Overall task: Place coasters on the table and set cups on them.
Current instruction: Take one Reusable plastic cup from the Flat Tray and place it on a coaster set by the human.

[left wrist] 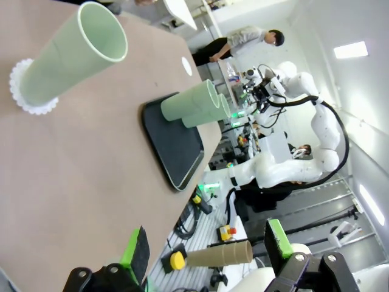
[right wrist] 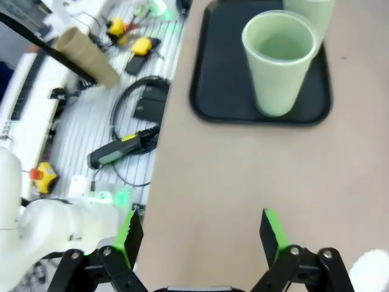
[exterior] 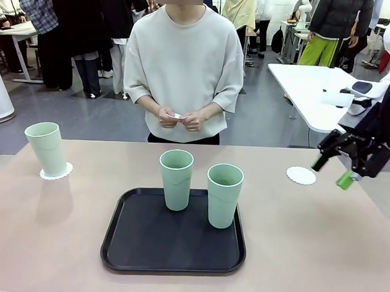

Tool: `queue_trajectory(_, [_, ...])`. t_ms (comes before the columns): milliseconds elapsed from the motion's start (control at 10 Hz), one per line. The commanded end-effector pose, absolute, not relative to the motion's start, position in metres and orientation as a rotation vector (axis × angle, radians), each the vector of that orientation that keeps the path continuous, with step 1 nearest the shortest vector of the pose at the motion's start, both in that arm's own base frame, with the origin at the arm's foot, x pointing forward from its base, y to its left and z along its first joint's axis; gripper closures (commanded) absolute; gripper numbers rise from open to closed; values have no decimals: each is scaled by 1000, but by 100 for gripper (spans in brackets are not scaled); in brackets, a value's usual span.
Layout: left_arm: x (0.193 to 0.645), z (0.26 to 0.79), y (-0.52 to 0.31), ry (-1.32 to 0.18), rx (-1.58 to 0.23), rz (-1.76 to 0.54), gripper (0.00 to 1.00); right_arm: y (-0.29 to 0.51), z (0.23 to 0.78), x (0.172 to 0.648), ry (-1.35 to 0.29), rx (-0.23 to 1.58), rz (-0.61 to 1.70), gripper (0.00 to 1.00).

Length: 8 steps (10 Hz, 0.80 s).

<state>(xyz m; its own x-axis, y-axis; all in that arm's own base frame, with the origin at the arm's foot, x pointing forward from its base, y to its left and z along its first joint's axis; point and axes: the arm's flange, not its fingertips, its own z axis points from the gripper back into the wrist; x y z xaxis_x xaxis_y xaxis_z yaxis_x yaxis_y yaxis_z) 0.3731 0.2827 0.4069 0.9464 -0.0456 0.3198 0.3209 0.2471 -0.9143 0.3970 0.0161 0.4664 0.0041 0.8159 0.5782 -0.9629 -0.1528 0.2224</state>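
the right gripper [exterior: 333, 171] hangs with its jaws spread wide and nothing between them, above the right end of the table [exterior: 64, 231]. it is just beside the bare coaster [exterior: 301, 175], which lies flat and waits for a cup. an empty, open claw so near that disc suits a reach for a cup next, i judge. the left gripper [left wrist: 206, 246] is also wide open and empty, held back at the table's left side.

farther out, the right cup [exterior: 224, 195] and the middle cup [exterior: 176, 178] stand upright, just beside each other, on the black tray [exterior: 134, 246] at the table's middle. they are likely parked there until coasters are ready. the left cup [exterior: 47, 147] stands on the left coaster [exterior: 56, 173] at the far left, so that pair looks done. the person's hands [exterior: 180, 118] hold something small and white at the waist. it may be another coaster, but it is too small to tell.

the right arm comes in from the right, its wrist bent so the fingers point down and inward, towards the tray. the left wrist is rolled, so the table stands sideways in its view, and its fingers point across the tabletop.
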Motion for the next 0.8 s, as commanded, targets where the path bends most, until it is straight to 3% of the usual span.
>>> queue_trajectory(0, [373, 410, 285, -241, -1297, -239, 0, 26, 428, 408, -528, 701, 1609, 0])
queue_trajectory(700, [373, 410, 285, -241, -1297, -239, 0, 37, 355, 430, -803, 1005, 1668, 0])
